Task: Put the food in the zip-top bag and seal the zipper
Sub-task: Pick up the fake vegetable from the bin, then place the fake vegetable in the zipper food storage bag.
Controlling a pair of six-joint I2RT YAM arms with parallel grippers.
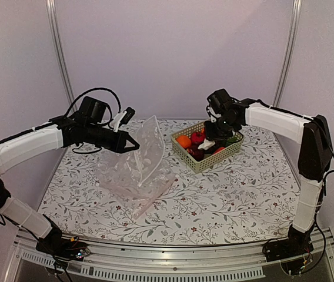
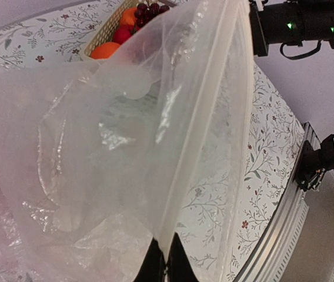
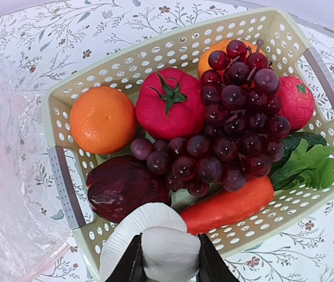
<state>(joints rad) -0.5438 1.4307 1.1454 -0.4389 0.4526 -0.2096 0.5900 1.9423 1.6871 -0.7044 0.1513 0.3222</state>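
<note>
Left arm stretched rightward. Left gripper (image 1: 132,144) is pinched on the zipper (image 2: 211,135) and holds the zip-top bag (image 1: 140,164) upright mid-table, its bottom crumpled.

Right arm bent over the basket (image 3: 143,53) near the far-right corner. Right gripper (image 3: 168,264) clamps a white rounded item (image 3: 167,247), identity unclear.

Grapes (image 3: 237,129) and red fruit (image 3: 170,106) lie in the basket.

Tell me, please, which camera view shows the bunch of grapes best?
Right wrist: the grapes lie unobstructed, centred in the basket. Left wrist catches a few at its top edge; top external shows only a dark patch.
</note>
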